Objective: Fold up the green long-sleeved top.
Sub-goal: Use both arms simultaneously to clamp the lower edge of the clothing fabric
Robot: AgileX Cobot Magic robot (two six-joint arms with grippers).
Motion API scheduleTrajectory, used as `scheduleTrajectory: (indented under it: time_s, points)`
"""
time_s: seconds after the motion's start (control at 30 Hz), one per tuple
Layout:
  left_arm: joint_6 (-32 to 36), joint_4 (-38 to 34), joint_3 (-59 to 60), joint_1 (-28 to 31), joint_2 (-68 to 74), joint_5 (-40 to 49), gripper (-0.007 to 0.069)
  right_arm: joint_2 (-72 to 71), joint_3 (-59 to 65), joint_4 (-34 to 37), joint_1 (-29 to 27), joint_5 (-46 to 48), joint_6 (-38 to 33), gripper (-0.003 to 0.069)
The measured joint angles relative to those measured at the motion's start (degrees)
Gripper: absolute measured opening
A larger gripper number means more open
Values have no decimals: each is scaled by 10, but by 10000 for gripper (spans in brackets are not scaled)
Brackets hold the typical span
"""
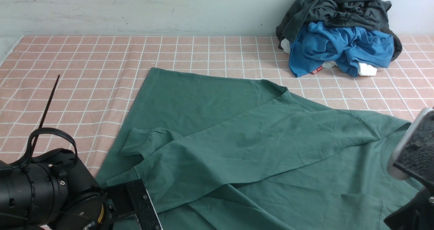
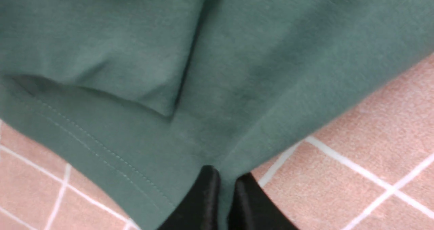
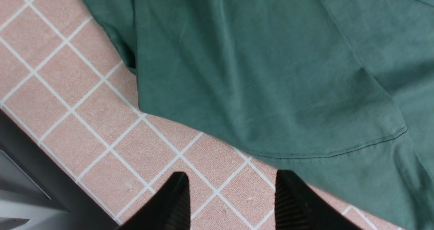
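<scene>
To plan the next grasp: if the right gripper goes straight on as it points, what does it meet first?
Likely the hem of the green top, though the checked cloth just before it may come first; depth unclear.

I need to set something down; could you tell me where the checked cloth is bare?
Bare: the checked cloth left of the green top, and the strip between its far edge and the wall. Crowded: the clothes pile in the far right corner; the top covers the near middle.

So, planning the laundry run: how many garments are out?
3: the green top spread in front, a blue garment and a dark grey garment piled far right. White fabric beneath may be more.
</scene>
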Motion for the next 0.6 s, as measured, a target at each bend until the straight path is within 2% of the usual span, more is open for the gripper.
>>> scheduleTrajectory:
  time_s: [0.33,0.6]
  points:
    - [-17,-102,-1,0,-2,67,20,0,0,-31,0,-8,0,329]
    - [-55,-111,-1,0,-6,86,20,0,0,-49,0,-11,-20,329]
